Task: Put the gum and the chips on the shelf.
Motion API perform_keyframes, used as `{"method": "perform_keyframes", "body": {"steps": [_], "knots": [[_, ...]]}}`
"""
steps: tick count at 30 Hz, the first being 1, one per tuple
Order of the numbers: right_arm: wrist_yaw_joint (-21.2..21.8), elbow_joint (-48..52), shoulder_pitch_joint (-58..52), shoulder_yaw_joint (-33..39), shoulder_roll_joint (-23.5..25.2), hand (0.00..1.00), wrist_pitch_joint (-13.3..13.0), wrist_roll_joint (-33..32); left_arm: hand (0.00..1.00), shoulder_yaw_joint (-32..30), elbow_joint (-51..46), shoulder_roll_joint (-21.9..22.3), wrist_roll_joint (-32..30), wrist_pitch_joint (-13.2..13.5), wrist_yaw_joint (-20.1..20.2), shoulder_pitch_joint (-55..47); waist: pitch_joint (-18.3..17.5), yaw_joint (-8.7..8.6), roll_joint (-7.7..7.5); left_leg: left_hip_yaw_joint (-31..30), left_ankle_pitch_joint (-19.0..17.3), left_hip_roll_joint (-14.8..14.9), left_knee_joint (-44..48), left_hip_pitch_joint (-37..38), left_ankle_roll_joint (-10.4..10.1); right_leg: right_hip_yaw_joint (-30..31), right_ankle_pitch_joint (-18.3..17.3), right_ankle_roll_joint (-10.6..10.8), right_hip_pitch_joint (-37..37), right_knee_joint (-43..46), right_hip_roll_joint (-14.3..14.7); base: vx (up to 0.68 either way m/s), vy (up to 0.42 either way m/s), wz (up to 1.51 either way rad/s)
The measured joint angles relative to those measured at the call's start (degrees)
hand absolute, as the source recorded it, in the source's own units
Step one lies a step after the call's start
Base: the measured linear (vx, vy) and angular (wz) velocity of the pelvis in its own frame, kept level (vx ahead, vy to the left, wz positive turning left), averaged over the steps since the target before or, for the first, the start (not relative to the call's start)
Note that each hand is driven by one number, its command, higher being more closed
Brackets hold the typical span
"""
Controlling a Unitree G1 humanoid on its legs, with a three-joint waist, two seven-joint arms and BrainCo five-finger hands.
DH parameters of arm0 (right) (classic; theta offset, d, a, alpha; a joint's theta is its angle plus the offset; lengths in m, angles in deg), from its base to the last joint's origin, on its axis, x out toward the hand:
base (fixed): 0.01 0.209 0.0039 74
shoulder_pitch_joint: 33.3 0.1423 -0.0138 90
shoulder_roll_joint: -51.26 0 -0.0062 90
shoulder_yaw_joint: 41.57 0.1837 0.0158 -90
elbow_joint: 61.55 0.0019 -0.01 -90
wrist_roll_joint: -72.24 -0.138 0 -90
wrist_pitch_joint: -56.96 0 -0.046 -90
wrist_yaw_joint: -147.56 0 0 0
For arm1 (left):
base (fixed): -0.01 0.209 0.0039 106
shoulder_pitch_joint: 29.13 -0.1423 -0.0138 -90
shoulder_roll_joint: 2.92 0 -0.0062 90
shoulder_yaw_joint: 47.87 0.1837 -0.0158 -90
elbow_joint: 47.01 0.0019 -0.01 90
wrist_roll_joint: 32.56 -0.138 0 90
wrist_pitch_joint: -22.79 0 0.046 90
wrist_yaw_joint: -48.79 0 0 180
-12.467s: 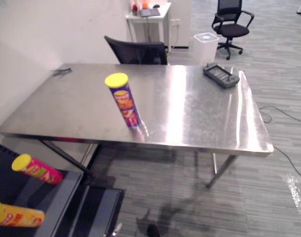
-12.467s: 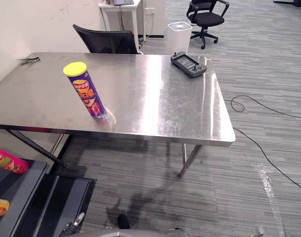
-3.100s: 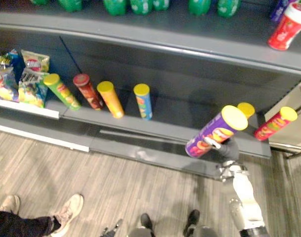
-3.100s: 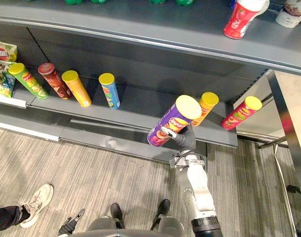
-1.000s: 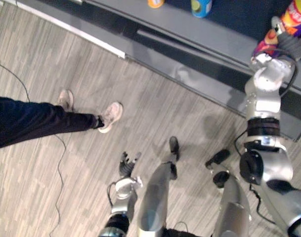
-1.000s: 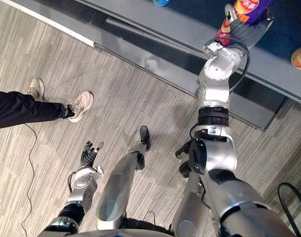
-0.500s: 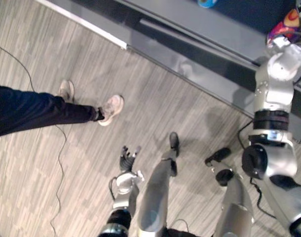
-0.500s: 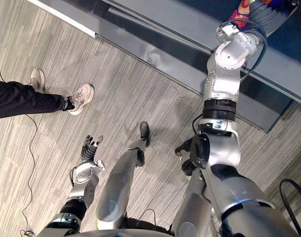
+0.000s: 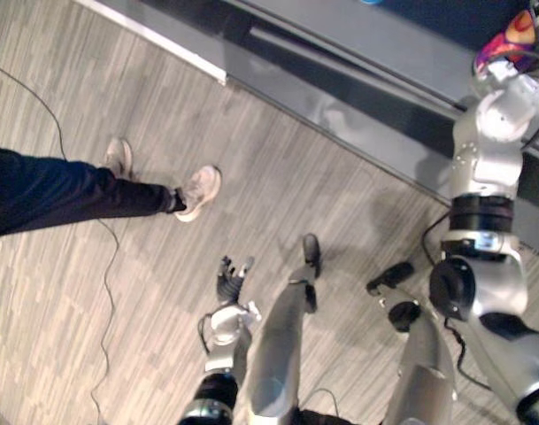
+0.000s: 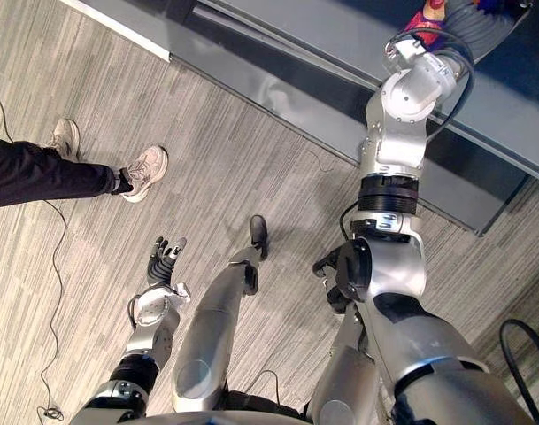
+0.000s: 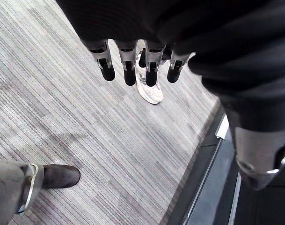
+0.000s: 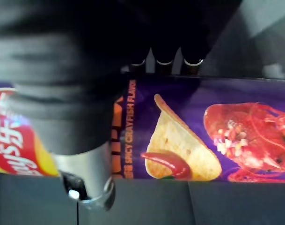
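Clasping the purple chips can [image 12: 203,126] in the right hand [image 12: 81,159], fingers [image 12: 164,58] over one side and thumb under the other, with the long axis crosswise to the palm. Holding it over the shelf [image 10: 304,27], at the level with the other chips cans, near the front edge; cannot tell whether resting there. Likely calls for opening the hand and letting go of it on that level. Dangling slack and straight-fingered above the floor [image 10: 251,159], well apart: left hand [image 10: 163,274].
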Motion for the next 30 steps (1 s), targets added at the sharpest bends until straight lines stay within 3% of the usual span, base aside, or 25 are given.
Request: {"method": "perform_keyframes", "body": {"steps": [6, 7, 19, 30], "knots": [[0.1, 1.6, 0.0, -0.1, 0.2, 1.0, -0.8, 0.0, 0.0, 0.0, -2.1, 0.0, 1.8, 0.0, 0.2, 0.0, 0.0, 0.12, 0.0, 0.0, 0.0, 0.1, 0.1, -1.0, 0.0, -0.1, -0.2, -0.2, -1.0, 0.3, -0.1, 0.05, -0.029, 0.01], [0.1, 1.6, -0.1, -0.1, 0.3, 0.0, -1.1, 0.0, 0.0, 0.0, -2.1, 0.0, 1.9, 0.0, 0.3, 0.0, 0.0, 0.1, 0.0, 0.1, 0.0, 0.1, 0.2, -1.0, 0.0, -0.1, -0.3, -0.2, -1.0, 0.6, -0.2, 0.07, -0.043, 0.01], [1.3, 1.6, -3.4, -1.3, 3.4, 0.0, -1.3, 0.0, 0.0, 0.0, -2.1, 0.0, 2.1, 0.0, 1.3, -0.1, 0.0, 0.01, 0.0, 0.6, -1.0, 1.4, 2.6, -1.1, -0.2, -0.2, -1.2, -0.2, -0.7, 1.8, -0.1, 0.04, -0.048, -0.04], [4.0, 0.6, -8.0, -4.5, 7.7, 0.0, -1.4, -0.8, 0.0, -0.3, -2.0, 0.0, 2.0, -0.1, 1.8, -0.2, 0.0, -1.55, -0.09, 3.5, -2.0, 3.8, 5.0, 0.7, -0.2, 0.4, -1.2, -0.2, 0.8, 1.9, 0.9, 0.0, -0.028, -0.08]]}}
